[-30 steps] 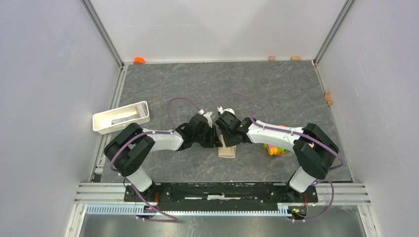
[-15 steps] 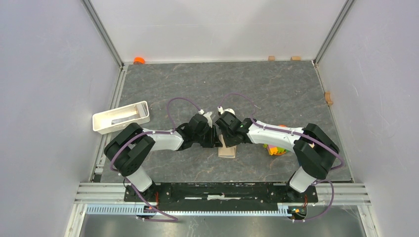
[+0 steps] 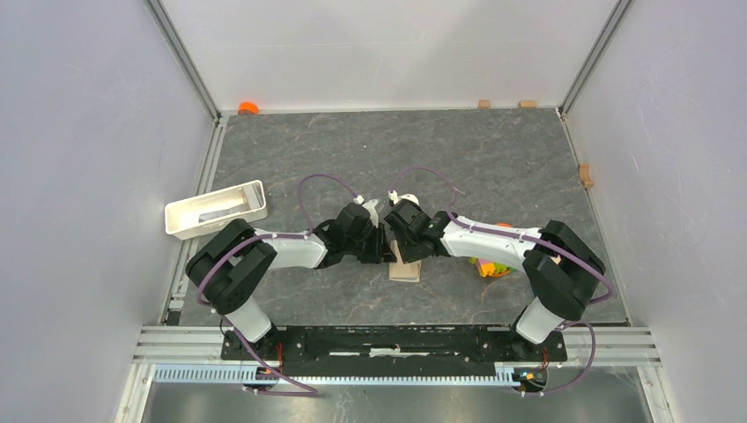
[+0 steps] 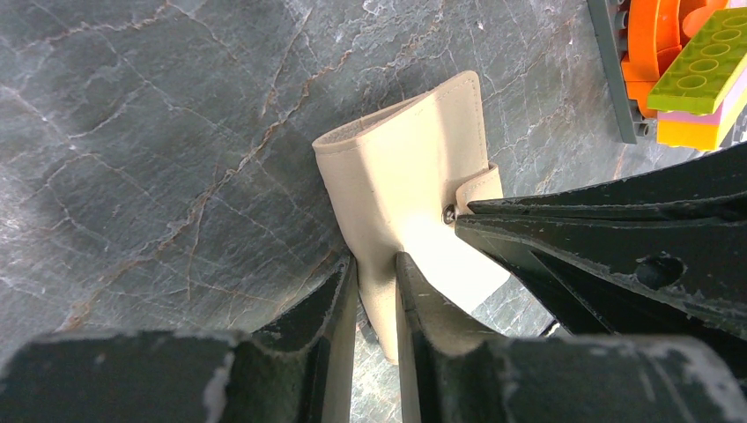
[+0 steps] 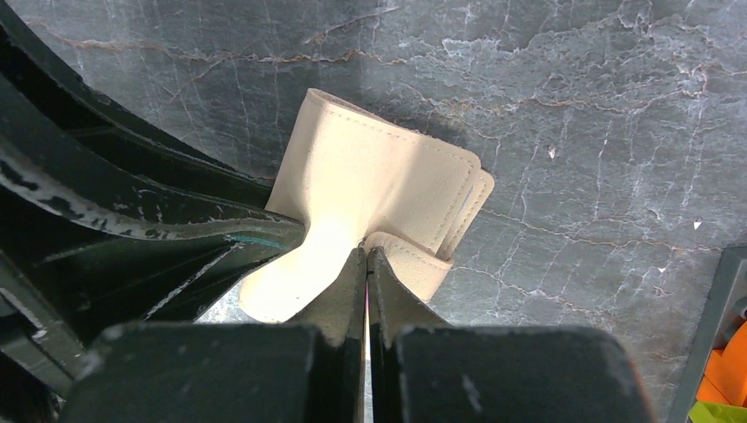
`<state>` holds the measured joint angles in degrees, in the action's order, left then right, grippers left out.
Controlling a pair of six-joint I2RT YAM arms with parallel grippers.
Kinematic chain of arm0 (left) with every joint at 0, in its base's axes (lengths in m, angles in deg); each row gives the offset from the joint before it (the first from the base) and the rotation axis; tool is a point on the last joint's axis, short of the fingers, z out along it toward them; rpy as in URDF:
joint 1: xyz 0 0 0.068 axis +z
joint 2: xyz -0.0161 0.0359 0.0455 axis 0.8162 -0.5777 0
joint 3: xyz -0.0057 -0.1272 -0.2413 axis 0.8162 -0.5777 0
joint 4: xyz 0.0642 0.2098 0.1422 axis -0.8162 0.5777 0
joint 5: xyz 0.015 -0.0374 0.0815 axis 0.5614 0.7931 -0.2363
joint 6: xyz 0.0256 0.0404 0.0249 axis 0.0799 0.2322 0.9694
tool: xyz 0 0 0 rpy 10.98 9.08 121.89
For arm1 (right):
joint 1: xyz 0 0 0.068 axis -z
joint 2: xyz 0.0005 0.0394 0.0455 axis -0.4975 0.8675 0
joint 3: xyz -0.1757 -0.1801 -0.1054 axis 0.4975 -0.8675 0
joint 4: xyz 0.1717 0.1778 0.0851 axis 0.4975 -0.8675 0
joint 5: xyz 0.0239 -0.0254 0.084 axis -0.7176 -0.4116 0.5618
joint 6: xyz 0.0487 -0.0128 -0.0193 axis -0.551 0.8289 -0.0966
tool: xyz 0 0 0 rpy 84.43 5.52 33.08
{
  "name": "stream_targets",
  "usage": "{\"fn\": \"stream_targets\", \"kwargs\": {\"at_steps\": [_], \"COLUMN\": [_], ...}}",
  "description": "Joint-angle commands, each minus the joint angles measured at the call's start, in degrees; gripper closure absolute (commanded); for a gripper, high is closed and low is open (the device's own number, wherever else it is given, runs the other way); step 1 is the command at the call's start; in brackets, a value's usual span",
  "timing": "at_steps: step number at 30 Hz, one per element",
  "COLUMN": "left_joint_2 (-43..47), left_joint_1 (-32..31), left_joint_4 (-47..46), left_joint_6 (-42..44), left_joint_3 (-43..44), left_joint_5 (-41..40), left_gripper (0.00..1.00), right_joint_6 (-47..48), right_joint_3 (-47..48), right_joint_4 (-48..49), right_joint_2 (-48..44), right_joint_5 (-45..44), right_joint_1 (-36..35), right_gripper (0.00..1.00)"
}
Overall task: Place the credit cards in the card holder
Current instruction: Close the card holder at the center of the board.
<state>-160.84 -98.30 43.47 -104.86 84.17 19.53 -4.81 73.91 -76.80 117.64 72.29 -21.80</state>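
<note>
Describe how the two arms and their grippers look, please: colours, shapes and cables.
Both the left arm and the right arm have white tapered links between bulky black joint housings. A thin purple cable loops along each. The left gripper and the right gripper each have two black, wedge-shaped fingers with scuffed, pale-scratched edges.

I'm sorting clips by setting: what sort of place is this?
Probably a lab robot test cell: plain white walls, aluminium framing, a grey stone-look table, and two arms bolted to a rail.
</note>
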Motion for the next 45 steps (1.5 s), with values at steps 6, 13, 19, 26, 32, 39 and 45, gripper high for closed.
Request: {"fn": "stream_targets", "kwargs": {"at_steps": [6,13,19,26,32,39,45], "left_joint_2": [-3.17,-3.43,-3.73,-4.09,-4.81,-5.26,-5.73], "left_joint_1": [0.09,0.09,0.09,0.09,0.09,0.09,0.09], "left_joint_4": [3.26,3.26,3.27,3.26,2.12,-2.15,-7.66], "left_joint_6": [2.02,2.03,2.02,2.04,1.44,-0.01,-1.97], "left_joint_3": [0.2,0.28,0.47,0.55,0.42,-1.08,-2.79], "left_joint_5": [-3.97,-3.93,-3.62,-3.27,-2.02,-1.42,-0.9], "left_gripper": [0.73,0.74,0.74,0.75,0.76,0.8,0.84], "right_joint_6": [-1.41,-1.17,-1.06,-0.55,-1.38,-4.59,-10.83], "right_joint_3": [-1.76,-0.89,0.63,4.33,7.18,10.88,12.62], "right_joint_4": [4.91,4.79,3.34,-0.87,-3.49,-5.08,-6.08], "right_joint_2": [3.05,5.18,7.32,11.18,14.91,20.66,25.88], "right_joint_5": [3.03,3.51,3.36,2.85,2.93,3.36,1.89], "right_joint_1": [-0.66,-0.76,-0.74,-0.31,-0.13,-0.13,-0.57], "right_gripper": [1.0,1.0,1.0,1.0,1.0,1.0,1.0]}}
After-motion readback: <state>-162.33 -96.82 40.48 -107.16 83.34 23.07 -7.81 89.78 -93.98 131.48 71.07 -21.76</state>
